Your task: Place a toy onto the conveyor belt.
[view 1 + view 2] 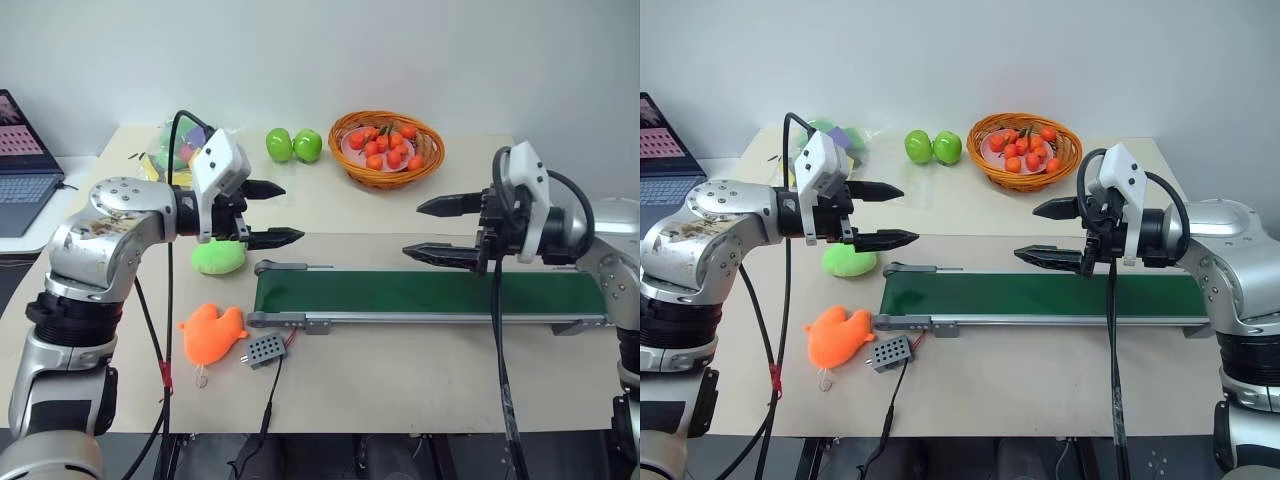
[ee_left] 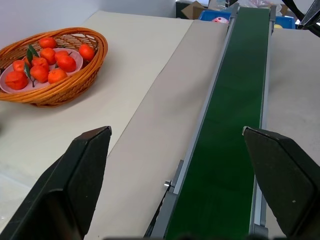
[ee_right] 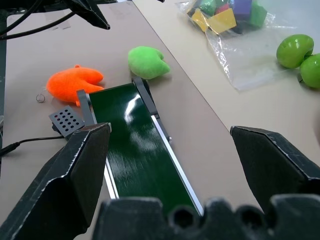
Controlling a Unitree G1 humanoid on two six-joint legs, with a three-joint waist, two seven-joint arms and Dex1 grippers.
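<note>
Toy (image 1: 211,333) lies beside the conveyor belt (image 1: 430,294) end — both grippers' jaws released, empty

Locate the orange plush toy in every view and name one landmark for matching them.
Left eye: toy lies lower left, just off the conveyor belt's end.
Right eye: toy lower left, same spot.
Left wrist: not in it.
Right wrist: toy upper left, beside the belt's end.
Landmark: small grey box next to the toy.
</note>
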